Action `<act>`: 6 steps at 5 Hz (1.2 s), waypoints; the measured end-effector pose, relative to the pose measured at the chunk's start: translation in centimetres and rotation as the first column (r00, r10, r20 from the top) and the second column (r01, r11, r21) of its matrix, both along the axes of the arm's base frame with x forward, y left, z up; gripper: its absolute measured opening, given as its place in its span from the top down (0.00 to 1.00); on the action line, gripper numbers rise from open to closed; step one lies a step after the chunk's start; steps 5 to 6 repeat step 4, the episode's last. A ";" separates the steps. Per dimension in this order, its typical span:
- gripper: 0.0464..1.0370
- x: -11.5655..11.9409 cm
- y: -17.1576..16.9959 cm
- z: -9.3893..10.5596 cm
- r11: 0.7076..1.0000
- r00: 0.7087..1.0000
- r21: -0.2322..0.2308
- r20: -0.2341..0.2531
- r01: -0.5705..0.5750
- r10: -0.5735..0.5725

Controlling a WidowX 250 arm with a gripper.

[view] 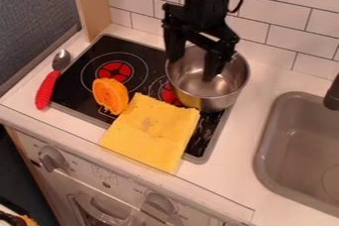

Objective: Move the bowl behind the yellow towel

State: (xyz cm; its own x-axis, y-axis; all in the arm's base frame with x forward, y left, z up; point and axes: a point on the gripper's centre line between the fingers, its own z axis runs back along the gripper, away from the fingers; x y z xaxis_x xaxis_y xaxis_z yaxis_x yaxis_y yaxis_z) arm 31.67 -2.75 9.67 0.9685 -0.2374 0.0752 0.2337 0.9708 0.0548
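The end effector (pixel 191 70) is positioned at the far side of the cooktop (pixel 76 88), directly over the left part of the stainless-steel bowl (pixel 218 88). It is released: its fingers are spread apart, one at the left rim and the other over the interior, and no grasp is established.

The bowl is located at the far right of the cooktop, mouth upward, with its near side just beside the far right corner of the yellow towel (pixel 155 133). Whether the two touch cannot be determined.

The governing relation is that of the left rim to the finger gap. The bowl is round, so no long axis has to be matched; the rim section should be centred between the fingers before closure.

The bowl lies beyond the towel but offset to the right. If placement squarely behind is required, a short shift leftward is judged sufficient. Clearance is to be kept from the towel's far edge, which could be dragged, and from the orange squash-like piece (pixel 110 95) at left.
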 end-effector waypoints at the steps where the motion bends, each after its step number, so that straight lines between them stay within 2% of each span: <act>1: 0.04 -0.5 0.5 -0.8 1.000 1.000 -0.021 -0.016 0.017 -0.018; 6: 0.04 -0.5 0.5 -0.8 1.000 1.000 -0.024 -0.015 0.019 -0.020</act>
